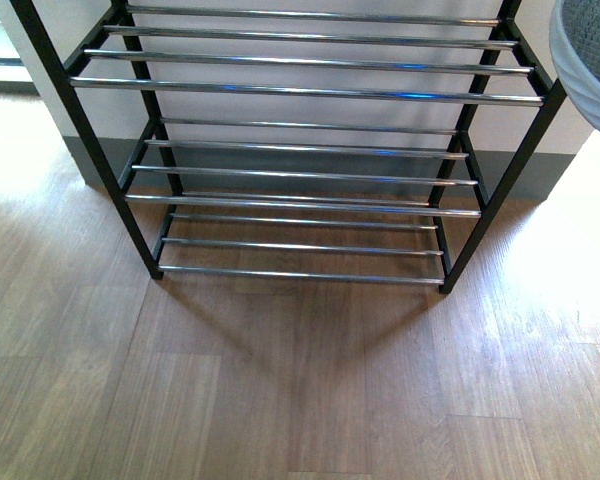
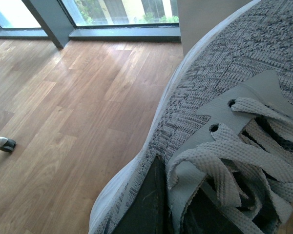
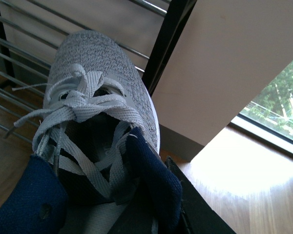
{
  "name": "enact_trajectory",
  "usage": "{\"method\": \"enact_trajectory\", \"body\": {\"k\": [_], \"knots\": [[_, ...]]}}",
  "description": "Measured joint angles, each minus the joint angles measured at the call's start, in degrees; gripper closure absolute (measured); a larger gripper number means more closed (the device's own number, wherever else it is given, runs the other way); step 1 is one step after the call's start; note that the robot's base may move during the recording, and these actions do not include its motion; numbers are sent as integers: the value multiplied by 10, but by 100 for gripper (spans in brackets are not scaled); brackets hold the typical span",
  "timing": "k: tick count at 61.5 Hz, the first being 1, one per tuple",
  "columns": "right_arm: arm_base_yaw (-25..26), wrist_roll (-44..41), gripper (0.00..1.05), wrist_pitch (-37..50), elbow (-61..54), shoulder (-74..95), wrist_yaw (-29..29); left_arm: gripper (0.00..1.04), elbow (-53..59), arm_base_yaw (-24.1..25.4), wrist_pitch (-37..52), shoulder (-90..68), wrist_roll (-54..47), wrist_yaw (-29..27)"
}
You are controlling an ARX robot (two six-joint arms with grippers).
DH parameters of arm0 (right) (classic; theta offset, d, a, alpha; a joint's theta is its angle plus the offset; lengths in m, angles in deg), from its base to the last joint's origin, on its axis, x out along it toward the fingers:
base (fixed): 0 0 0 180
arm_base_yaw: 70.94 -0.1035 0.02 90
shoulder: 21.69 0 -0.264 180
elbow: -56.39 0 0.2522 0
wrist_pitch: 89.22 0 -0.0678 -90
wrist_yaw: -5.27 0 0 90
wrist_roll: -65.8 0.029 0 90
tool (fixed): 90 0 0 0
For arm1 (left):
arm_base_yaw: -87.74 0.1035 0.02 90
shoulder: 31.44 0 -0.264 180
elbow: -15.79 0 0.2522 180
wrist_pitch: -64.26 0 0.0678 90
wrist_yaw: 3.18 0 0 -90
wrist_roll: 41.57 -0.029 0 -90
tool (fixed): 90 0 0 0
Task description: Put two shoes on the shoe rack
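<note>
Wooden floor [image 1: 300,400], shoe rack [image 1: 90,140]: your jaws are gripping left shoe [image 2: 224,87], right shoe [image 3: 102,68]; dangling laces [image 3: 78,105] are threatening to snag rods [image 1: 300,178].

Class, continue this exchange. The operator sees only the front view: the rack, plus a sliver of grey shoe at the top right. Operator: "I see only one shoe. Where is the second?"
Observer: In the left wrist view; the second shoe fills it.
Operator: Is the shoe rack near it?
Observer: No rack shows there, only wooden floor and a window.
Operator: And the one I see?
Observer: In the right wrist view the first shoe points its toe at the rack's rods.
</note>
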Motion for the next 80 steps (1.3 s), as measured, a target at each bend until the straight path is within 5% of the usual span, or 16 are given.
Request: {"method": "enact_trajectory", "body": {"k": [80], "knots": [[2, 0, 104, 0, -1, 0, 7, 103, 0, -2, 0, 0, 0, 6]]}}
